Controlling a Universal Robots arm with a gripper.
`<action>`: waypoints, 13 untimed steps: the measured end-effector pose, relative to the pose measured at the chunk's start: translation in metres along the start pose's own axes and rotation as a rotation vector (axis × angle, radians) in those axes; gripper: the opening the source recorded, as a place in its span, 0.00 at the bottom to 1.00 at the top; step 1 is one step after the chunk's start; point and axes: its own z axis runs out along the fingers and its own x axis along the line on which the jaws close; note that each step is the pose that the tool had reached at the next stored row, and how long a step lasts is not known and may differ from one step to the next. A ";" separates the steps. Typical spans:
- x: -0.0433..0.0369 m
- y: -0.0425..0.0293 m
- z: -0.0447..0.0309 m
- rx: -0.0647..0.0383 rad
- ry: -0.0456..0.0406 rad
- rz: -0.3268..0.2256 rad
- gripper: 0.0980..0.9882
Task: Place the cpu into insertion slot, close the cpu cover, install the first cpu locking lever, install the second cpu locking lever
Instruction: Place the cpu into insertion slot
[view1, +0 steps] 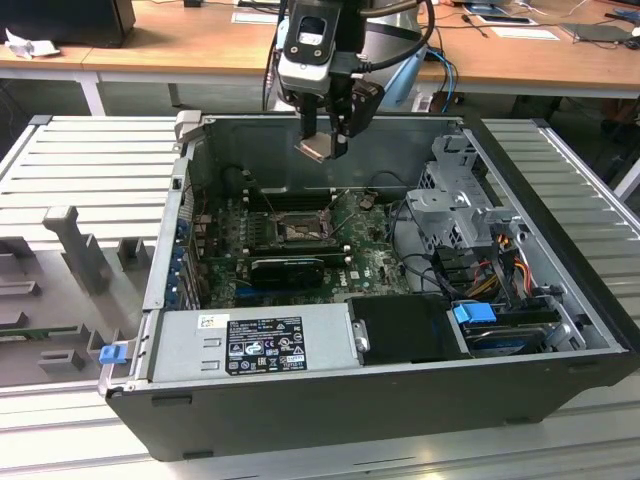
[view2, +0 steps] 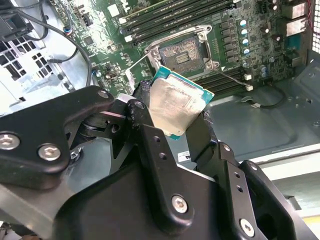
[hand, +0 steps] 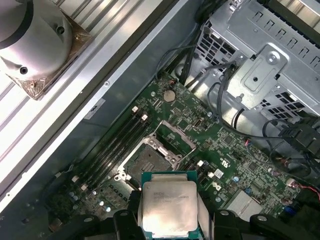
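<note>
The tool (view1: 325, 138) is clenched on the cpu (view2: 176, 106), a thin square chip with a dull silvery lid and green edging. It grips the chip by its edges, in the air above the open computer case (view1: 330, 400). The insertion slot (hand: 149, 162), a silvery-framed square on the green board (hand: 225, 150), lies below, well apart from the chip. The chip looks tilted in the grip, though the angle is hard to judge. A tilted or turned chip could bind on the frame or bend fine contacts.
</note>
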 end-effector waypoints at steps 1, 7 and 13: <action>0.0000 0.0000 0.0000 0.000 -0.0008 0.009 0.48; 0.0000 0.0000 0.0002 -0.001 -0.0046 0.052 0.48; 0.0000 0.0000 0.0003 -0.002 -0.0079 0.089 0.48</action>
